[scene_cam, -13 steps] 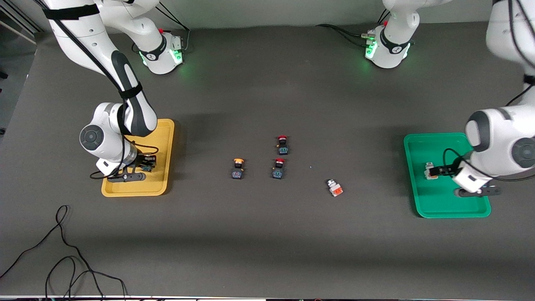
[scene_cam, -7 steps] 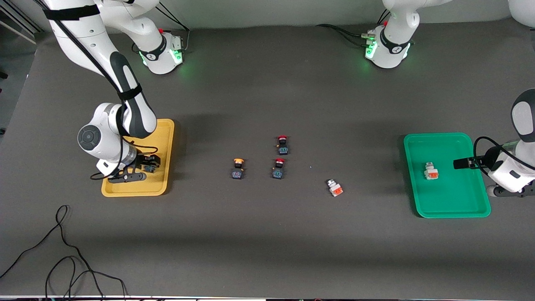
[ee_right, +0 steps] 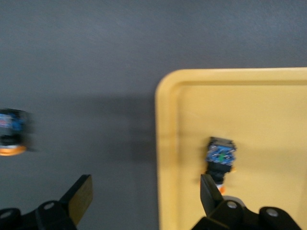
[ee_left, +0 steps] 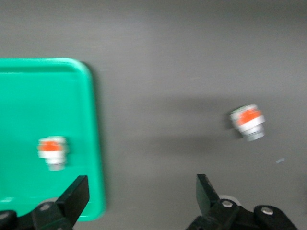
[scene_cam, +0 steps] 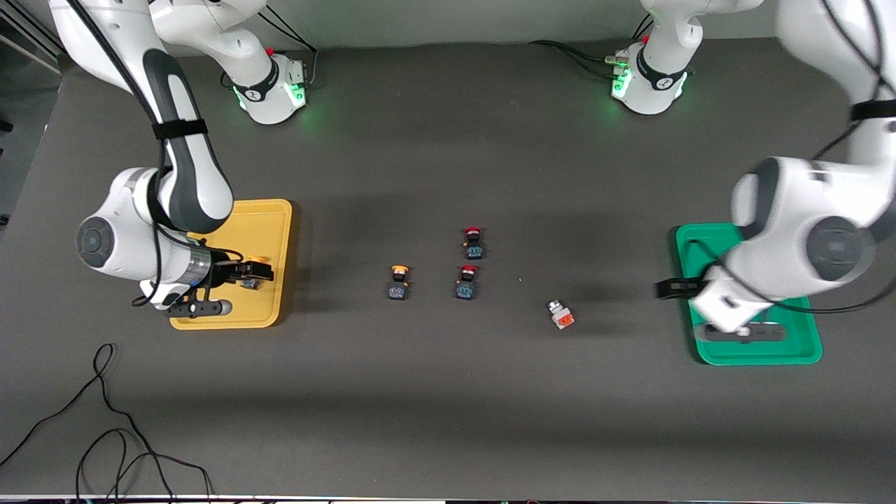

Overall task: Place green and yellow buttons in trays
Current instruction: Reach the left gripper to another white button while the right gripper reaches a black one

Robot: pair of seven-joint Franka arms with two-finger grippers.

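Note:
One yellow-capped button (scene_cam: 256,269) (ee_right: 220,156) lies in the yellow tray (scene_cam: 260,222) (ee_right: 268,110). My right gripper (scene_cam: 240,275) (ee_right: 144,197) hangs open above that tray's edge, with nothing between its fingers. A second yellow-capped button (scene_cam: 398,281) (ee_right: 10,132) stands on the table mid-way. A white button (ee_left: 53,151) lies in the green tray (scene_cam: 763,354) (ee_left: 43,100); the left arm hides it in the front view. Another white button (scene_cam: 561,314) (ee_left: 248,121) lies on the table. My left gripper (scene_cam: 670,288) (ee_left: 142,194) is open and empty over the green tray's inner edge.
Two red-capped buttons (scene_cam: 473,243) (scene_cam: 467,281) stand near the table's middle, beside the loose yellow-capped one. A black cable (scene_cam: 105,420) loops on the table near the front camera, toward the right arm's end.
My right gripper opened, left the yellow-capped button in the yellow tray and drew back. My left arm swung across the green tray toward the table's middle.

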